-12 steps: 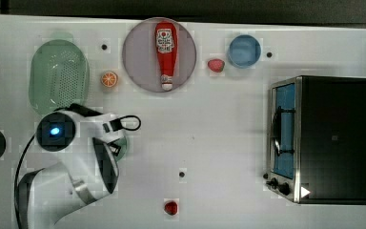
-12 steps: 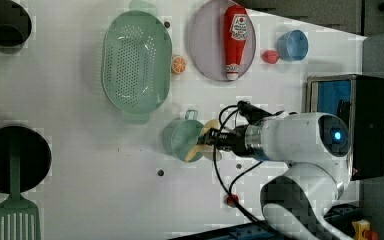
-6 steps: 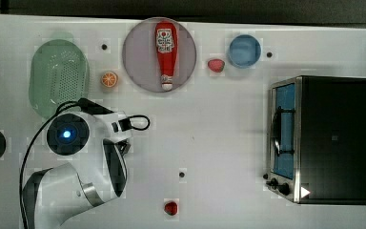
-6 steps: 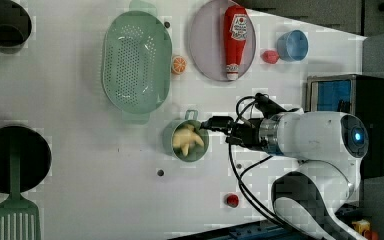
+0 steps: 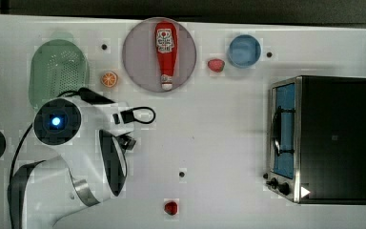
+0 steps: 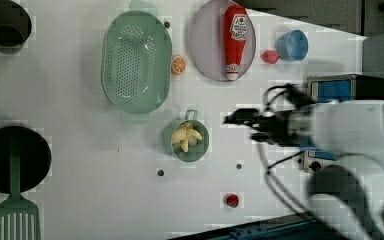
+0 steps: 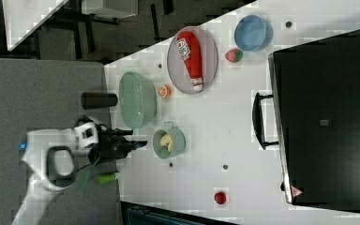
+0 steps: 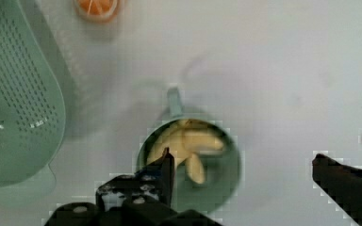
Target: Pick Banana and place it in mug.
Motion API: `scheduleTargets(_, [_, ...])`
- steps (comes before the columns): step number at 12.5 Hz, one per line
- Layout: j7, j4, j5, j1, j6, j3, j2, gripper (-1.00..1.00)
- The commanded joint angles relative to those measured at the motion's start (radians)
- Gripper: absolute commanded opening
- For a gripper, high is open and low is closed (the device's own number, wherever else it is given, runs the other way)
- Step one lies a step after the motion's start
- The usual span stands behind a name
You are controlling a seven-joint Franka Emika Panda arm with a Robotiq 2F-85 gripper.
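Yellow-cream banana [image 6: 186, 137], peeled-looking, splayed in several lobes, lies inside the teal mug [image 6: 170, 145] in the left view. Mug stands on the white counter [image 6: 80, 125], stub handle at 12 o'clock, just at 5 o'clock of the pale-green colander [image 6: 136, 62]. Gripper [image 6: 240, 120] hangs at 3 o'clock of the mug, well clear.

Right view: mug [image 7: 179, 144] with banana [image 7: 167, 142] in it; gripper [image 7: 136, 144] at 9 o'clock of the mug, apart from it.

Wrist view: banana [image 8: 193, 148] rests across the mug's [image 8: 226, 181] floor, pieces fanned from one end. Gripper [image 8: 240, 169] fingers stand wide apart, well above the mug, holding nothing.

Handling, as judged: banana looks light, soft, easily bruised, likely a moulded toy and then faintly slick. Best hold would be across the thick joined end, light squeeze. Mug looks rigid, light, apt to slide if nudged; placing step looks done.

Top view: arm [image 5: 76, 143] covers the mug's spot.
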Motion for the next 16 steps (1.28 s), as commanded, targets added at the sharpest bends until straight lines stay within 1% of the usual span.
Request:
scheduleTargets(1, [0.040, 0.204, 0.004, -0.036, -0.206, -0.160, -0.143, 1.00])
scheduleTargets(3, [0.036, 0.288, -0.007, -0.043, -0.352, -0.245, -0.166, 1.00])
scheduleTargets(5, [0.036, 0.367, -0.022, -0.043, -0.445, -0.316, -0.170, 1.00])
scheduleTargets(8, [0.036, 0.448, -0.039, -0.044, -0.573, -0.375, -0.171, 1.00])
scheduleTargets(16, [0.036, 0.450, -0.039, -0.044, -0.542, -0.390, -0.155, 1.00])
